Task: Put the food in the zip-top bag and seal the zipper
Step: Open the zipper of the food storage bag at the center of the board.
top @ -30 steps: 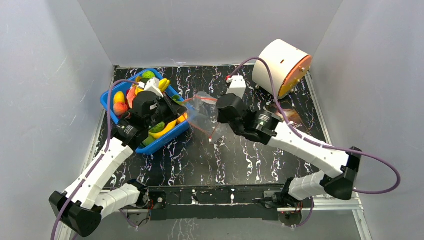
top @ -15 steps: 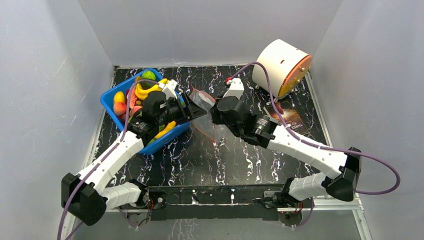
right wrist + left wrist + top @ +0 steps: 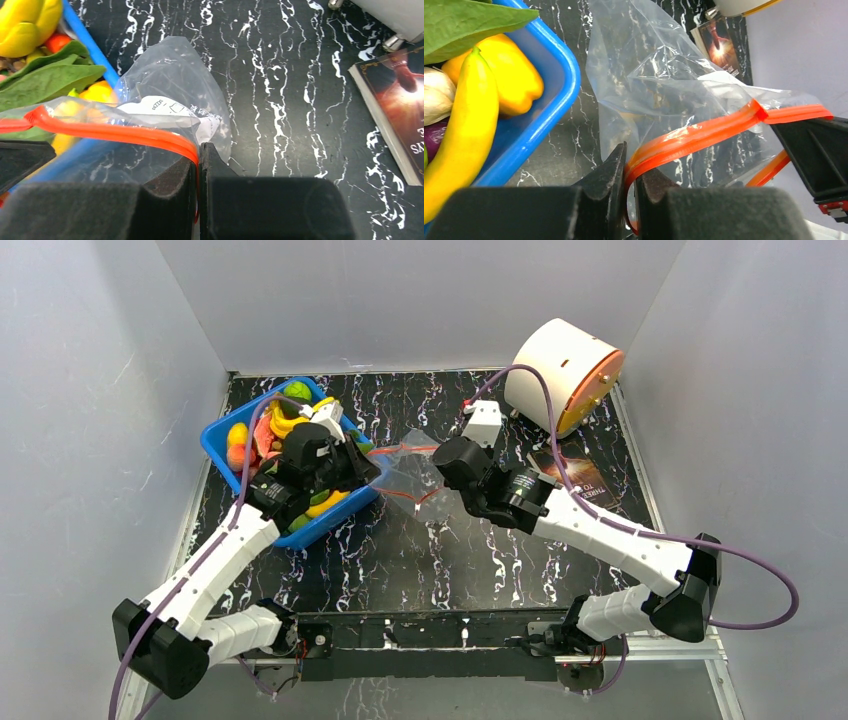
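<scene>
The clear zip-top bag (image 3: 405,468) hangs stretched between my two grippers, just right of the blue basket. My left gripper (image 3: 630,161) is shut on the left end of the red-orange zipper (image 3: 704,131). My right gripper (image 3: 198,151) is shut on the zipper's other end (image 3: 125,132). Through the bag's plastic (image 3: 170,75) I see a white label and the table. The food lies in the basket: a banana (image 3: 464,125), a yellow-orange bell pepper (image 3: 516,80) and green lettuce (image 3: 50,77).
The blue basket (image 3: 215,435) stands at the back left, its rim (image 3: 561,85) close to the bag. A white drum with an orange face (image 3: 560,375) stands at the back right. A dark book (image 3: 578,475) lies flat in front of it.
My left gripper opened at the bag's left mouth edge and shut on the zipper. The bag now hangs flatter and stretched; the right gripper has opened and shut on the bag again.
</scene>
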{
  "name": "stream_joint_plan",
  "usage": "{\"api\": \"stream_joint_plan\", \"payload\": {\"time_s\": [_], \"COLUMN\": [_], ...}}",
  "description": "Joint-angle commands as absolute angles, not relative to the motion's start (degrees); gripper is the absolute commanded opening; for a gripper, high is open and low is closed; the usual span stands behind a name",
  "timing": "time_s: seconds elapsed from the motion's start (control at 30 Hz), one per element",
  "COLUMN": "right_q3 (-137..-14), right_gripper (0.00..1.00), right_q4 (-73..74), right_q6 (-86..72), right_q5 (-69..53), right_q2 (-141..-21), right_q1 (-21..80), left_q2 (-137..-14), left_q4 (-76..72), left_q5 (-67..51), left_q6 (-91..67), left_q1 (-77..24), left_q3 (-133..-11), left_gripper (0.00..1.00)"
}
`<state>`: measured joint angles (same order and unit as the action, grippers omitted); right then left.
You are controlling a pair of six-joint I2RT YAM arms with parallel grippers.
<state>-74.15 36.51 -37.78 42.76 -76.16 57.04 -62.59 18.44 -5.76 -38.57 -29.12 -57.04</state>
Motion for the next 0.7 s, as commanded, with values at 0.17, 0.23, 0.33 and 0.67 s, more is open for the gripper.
{"api": "stream_joint_plan", "payload": {"time_s": [0.17, 0.23, 0.33, 0.67], "right_q3": [-75.0, -73.2, -70.4, -72.5], "right_gripper": [0.0, 0.0, 0.0, 0.0], "right_q4": [40.3, 35.6, 28.9, 35.2], "right_q6": [-37.8, -34.5, -33.0, -35.2], "right_q5": [48.1, 43.4, 35.4, 40.3], "right_q2": [-74.0, -72.8, -71.3, -71.0], "right_q1": [56.8, 56.8, 56.8, 56.8], "left_q2": [-63.2, -62.4, -61.6, -59.3], "left_q4": [23.2, 19.6, 14.7, 6.5], "left_q5": [-5.1, -9.7, -15.7, -26.8], "left_q6": [-34.0, -34.7, -36.7, -37.3], "left_q1": [-29.3, -29.3, -29.3, -29.3], "left_q3": [-59.8, -58.2, -56.1, -54.4], "left_gripper": [0.18, 0.35, 0.44, 0.68]}}
